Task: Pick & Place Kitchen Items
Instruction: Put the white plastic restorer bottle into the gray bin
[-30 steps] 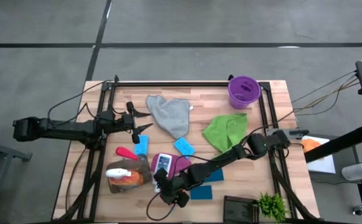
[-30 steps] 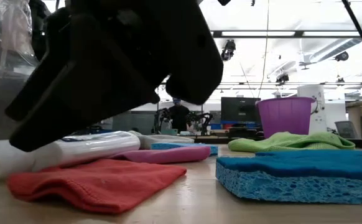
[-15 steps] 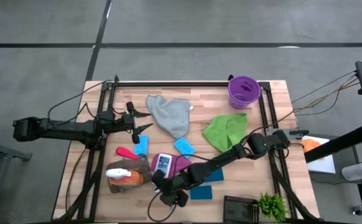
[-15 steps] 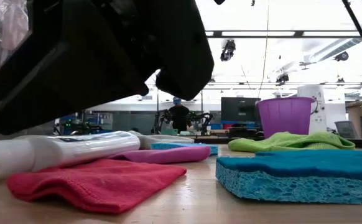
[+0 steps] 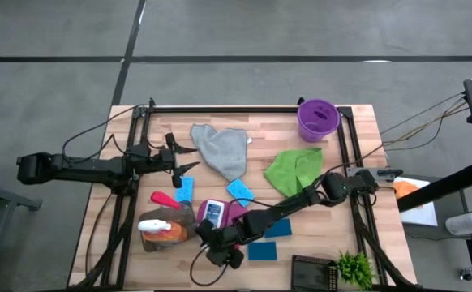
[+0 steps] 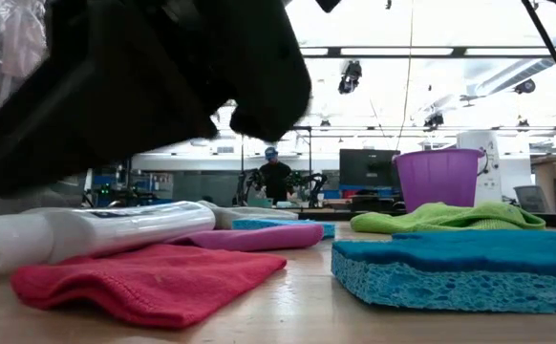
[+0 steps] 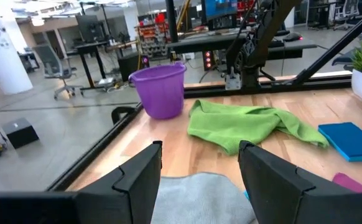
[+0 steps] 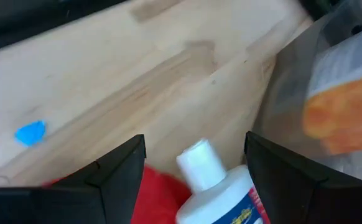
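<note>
The right gripper [image 5: 206, 240] has slid a little toward the left of the high view, drawing nearer the orange spray bottle [image 5: 159, 233] at the lower left. In the low view its dark bulk has moved leftward and slightly up, uncovering more of the bright ceiling above the white bottle [image 6: 96, 234] and red cloth [image 6: 149, 277].

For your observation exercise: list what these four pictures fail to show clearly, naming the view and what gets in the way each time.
- Spray bottles, low view: hidden behind the right gripper, which fills the upper left.
- White bottle, right wrist view: body cut off by the picture's edge; label unreadable.
- Red cloth, high view: mostly covered by the right arm.
- Person, low view: too small to tell what they do.
- Grey cloth, left wrist view: partly hidden by the left gripper.
</note>
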`<state>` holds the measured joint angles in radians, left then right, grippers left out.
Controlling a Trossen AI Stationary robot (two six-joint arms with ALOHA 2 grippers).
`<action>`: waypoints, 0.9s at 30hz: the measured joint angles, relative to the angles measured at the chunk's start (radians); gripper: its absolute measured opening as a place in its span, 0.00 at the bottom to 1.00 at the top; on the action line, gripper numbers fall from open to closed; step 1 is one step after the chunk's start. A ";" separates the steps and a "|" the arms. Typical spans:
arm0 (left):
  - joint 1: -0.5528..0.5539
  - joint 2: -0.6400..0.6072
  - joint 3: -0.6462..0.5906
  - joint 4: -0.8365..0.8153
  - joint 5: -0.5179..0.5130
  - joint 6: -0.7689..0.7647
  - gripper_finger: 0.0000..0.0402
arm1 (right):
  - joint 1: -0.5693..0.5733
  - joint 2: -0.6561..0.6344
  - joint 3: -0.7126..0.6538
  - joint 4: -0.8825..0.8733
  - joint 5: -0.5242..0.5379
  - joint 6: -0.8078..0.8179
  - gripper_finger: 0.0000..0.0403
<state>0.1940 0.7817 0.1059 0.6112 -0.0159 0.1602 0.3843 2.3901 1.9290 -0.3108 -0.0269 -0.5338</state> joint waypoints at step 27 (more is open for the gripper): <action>0.000 -0.001 0.002 0.003 0.001 0.023 0.53 | -0.013 0.119 0.138 -0.118 -0.020 -0.084 0.68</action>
<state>0.1940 0.7811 0.1081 0.6146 -0.0151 0.1833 0.3710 2.5092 2.0668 -0.4288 -0.0466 -0.6174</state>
